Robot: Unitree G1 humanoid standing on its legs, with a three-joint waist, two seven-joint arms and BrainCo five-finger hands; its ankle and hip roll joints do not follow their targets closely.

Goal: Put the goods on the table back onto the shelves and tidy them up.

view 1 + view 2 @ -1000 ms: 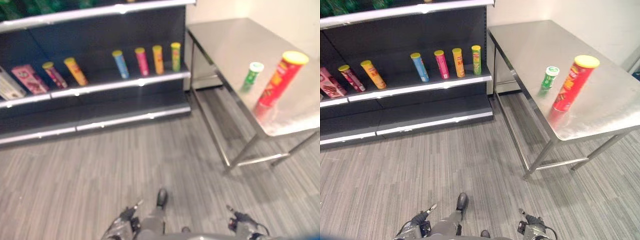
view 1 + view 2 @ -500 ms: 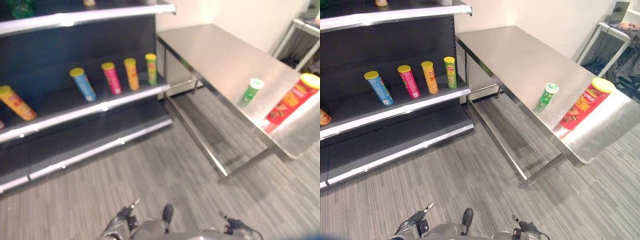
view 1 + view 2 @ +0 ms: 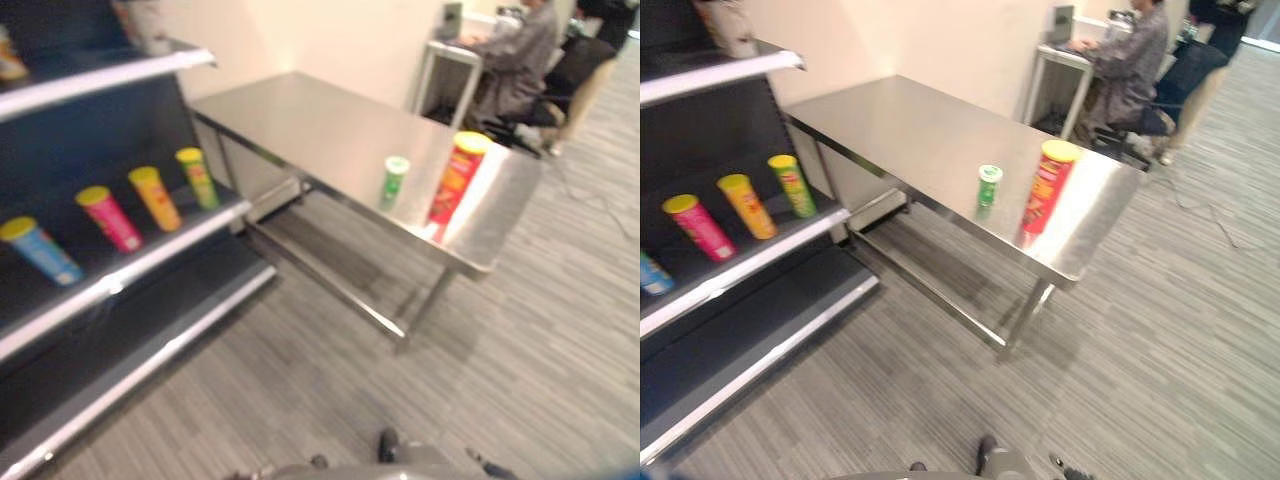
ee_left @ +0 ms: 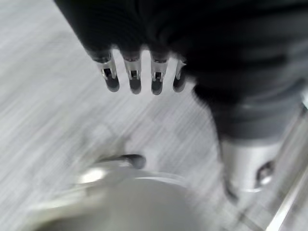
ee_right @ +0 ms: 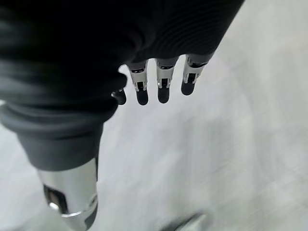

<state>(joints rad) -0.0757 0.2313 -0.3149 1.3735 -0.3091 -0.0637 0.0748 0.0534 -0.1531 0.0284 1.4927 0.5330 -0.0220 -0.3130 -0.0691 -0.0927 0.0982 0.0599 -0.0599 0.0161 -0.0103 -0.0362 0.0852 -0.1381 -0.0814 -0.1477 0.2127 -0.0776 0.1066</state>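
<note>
A tall red canister (image 3: 1046,187) and a small green canister (image 3: 988,185) stand upright near the steel bench's (image 3: 900,125) front edge — just beside each other. Four more canisters (image 3: 155,197) stand on the dark shelf (image 3: 120,285). Left hand (image 4: 139,79) and right hand (image 5: 161,84) hang empty over bare floor, fingers relaxed.

Glossy brushed-metal table (image 3: 930,130); matt dark shelves (image 3: 750,300) with shiny metal edging.

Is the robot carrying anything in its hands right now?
No. The left hand and right hand hang open over the floor. The tall red can and small green can stand on the steel table.
</note>
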